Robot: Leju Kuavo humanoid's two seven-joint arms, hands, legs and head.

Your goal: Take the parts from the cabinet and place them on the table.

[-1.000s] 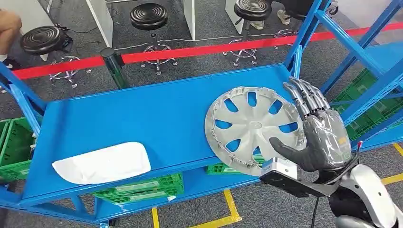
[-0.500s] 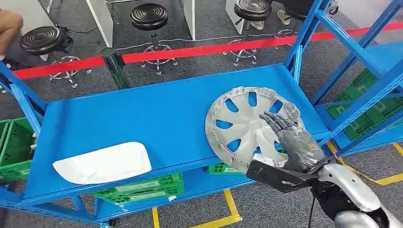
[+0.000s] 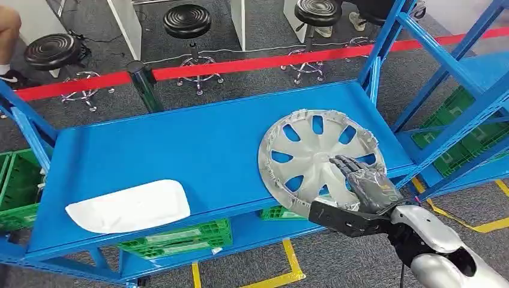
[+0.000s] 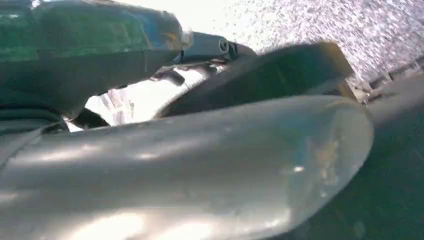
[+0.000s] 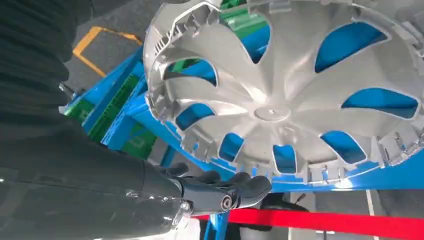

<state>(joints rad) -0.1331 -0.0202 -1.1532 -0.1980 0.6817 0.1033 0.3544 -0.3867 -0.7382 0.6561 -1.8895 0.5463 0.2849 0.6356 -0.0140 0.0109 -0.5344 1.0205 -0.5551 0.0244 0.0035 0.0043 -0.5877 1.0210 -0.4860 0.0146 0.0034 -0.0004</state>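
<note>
Now lowered, right hand flat over hubcap overhanging shelf, fingers straight, gripping nothing, probably for sliding it.

Black stools stand behind a red barrier tape, green crates under the shelf.
</note>
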